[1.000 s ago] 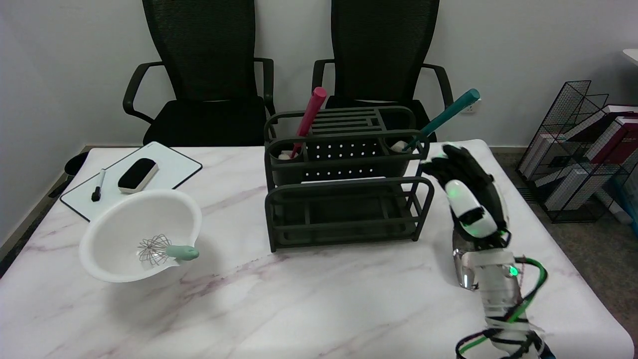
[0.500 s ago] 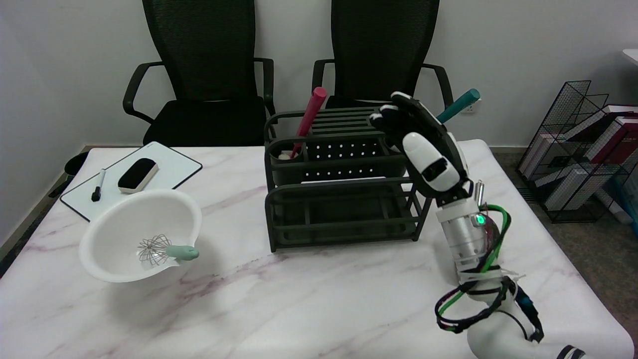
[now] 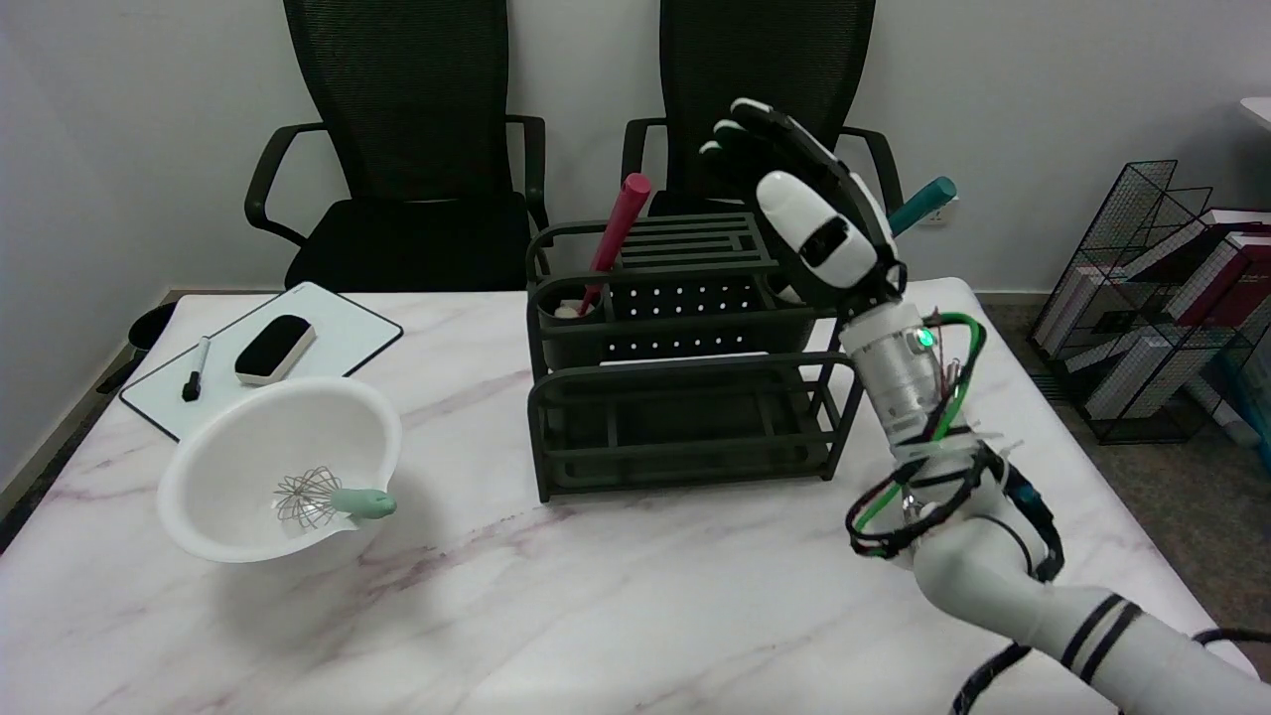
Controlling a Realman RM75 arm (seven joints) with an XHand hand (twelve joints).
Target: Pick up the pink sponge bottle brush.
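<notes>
The pink bottle brush (image 3: 616, 236) stands tilted in the left cup of the dark rack (image 3: 685, 397), its handle leaning up to the right and its white sponge end down in the cup. My right hand (image 3: 794, 204) hangs in the air above the rack's right rear corner, fingers spread and holding nothing. It is to the right of the pink handle and apart from it. A teal-handled brush (image 3: 921, 202) stands in the right cup, mostly hidden behind my hand and wrist.
A white bowl (image 3: 248, 447) holding a whisk (image 3: 333, 499) sits at the left. Behind it lies a small whiteboard (image 3: 343, 338) with an eraser (image 3: 274, 349) and a marker (image 3: 196, 368). Two black chairs (image 3: 417, 149) stand beyond the table. A wire book rack (image 3: 1172, 298) is at the right.
My right hand has risen from lower down at the rack's right side and moved left, now above the rack's right rear corner. Nothing else has moved.
</notes>
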